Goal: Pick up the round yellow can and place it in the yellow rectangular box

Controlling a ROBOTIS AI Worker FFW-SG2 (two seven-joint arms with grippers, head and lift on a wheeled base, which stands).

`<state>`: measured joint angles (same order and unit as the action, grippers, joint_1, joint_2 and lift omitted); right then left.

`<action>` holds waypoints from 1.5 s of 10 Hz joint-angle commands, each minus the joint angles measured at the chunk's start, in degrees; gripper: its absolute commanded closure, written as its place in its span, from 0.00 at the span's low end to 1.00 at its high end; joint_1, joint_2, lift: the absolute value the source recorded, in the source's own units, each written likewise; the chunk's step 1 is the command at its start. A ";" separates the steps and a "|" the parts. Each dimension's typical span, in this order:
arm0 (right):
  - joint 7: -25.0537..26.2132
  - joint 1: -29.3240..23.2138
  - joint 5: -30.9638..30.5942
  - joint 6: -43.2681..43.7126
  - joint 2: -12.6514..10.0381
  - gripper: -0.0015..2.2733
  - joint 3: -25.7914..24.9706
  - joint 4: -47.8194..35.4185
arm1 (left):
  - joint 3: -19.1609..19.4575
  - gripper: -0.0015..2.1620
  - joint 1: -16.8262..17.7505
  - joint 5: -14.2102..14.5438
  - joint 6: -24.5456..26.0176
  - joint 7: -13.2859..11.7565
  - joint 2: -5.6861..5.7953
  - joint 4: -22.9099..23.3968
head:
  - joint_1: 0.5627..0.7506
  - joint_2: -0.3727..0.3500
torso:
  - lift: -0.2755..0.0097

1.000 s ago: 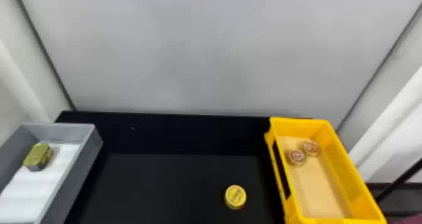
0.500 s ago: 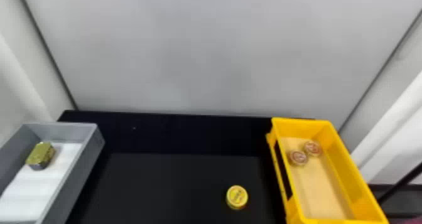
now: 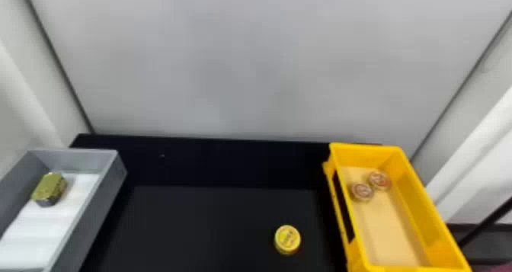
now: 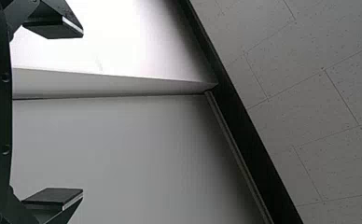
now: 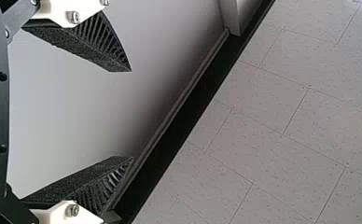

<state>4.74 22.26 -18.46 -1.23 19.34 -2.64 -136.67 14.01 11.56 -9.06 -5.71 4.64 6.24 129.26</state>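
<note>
Black table (image 3: 213, 221) | yellow can (image 3: 287, 239) on it | left, right jaws wide open

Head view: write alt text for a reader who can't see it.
A round yellow can sits on a black table, left of a yellow box with two round tins inside. At the left, a gray bin holds a greenish-gold block on a white lining; a pale wall stands behind.
</note>
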 commanded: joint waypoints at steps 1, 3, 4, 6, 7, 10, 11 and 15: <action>0.01 -0.03 0.00 0.09 0.00 0.06 0.00 0.00 | -0.03 0.04 0.13 0.00 0.09 -0.07 0.00 0.03 | 0.70 0.41 | 0.96; 0.01 -0.03 0.00 0.09 0.00 0.06 0.00 0.00 | -0.12 0.04 0.13 0.00 0.09 -0.16 0.00 0.03 | 0.70 0.41 | 0.96; 0.01 -0.03 0.00 0.09 0.00 0.06 0.00 0.00 | -0.12 0.04 0.13 0.00 0.09 -0.16 0.00 0.03 | 0.70 0.41 | 0.96; 0.01 -0.03 0.09 0.09 0.00 0.06 0.00 0.00 | -0.12 0.04 0.13 0.00 0.09 -0.24 0.00 0.03 | 0.70 0.41 | 0.96; 0.01 -0.03 0.09 0.09 0.00 0.06 0.00 0.00 | -0.12 0.04 0.13 0.00 0.09 -0.24 0.00 0.03 | 0.70 0.41 | 0.96; 0.01 -0.03 0.17 0.09 0.00 0.06 0.00 0.00 | -0.12 0.04 0.13 0.00 0.17 -0.24 0.00 0.03 | 0.70 0.41 | 0.96; 0.01 -0.03 0.17 0.09 0.00 0.06 0.00 0.00 | -0.21 0.04 0.13 0.00 0.17 -0.24 0.00 0.03 | 0.70 0.41 | 0.96; 0.01 -0.11 0.26 0.09 0.00 0.06 -0.08 0.00 | -0.29 0.04 0.22 0.09 0.26 -0.33 0.00 0.03 | 0.70 0.41 | 0.96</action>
<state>4.78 22.16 -18.22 -1.14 19.33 -2.66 -136.67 13.75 11.74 -9.04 -5.51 4.32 6.24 129.28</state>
